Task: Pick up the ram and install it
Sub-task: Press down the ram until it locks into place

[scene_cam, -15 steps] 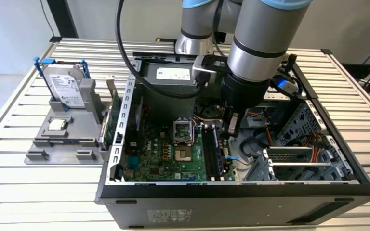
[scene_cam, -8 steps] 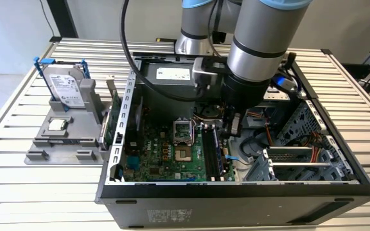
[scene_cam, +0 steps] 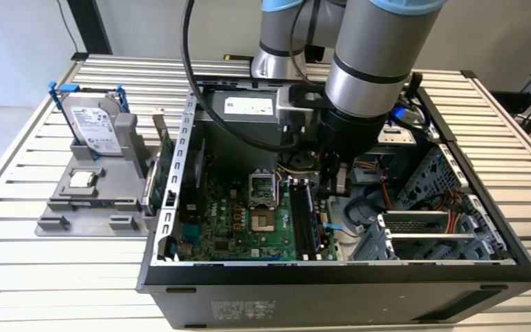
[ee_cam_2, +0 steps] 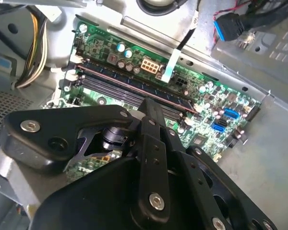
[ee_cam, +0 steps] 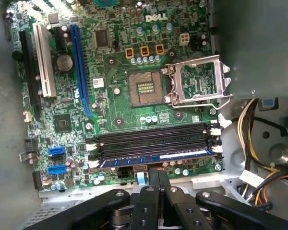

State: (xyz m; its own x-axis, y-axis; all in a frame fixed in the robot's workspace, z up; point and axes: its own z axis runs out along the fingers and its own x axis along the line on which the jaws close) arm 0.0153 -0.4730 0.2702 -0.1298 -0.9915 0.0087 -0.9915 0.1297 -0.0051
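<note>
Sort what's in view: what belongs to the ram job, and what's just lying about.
Job:
- ram, sitting in a slot
- empty slots beside it
- gripper, shut, close by the ram

Lying about:
- hard drive, upright on the stand
- processor
- gray stand
- cables

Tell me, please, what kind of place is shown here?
Probably a robotics test bench for computer assembly: an open computer case with its motherboard exposed sits on a slatted metal table, beside a grey fixture holding a hard drive.
</note>
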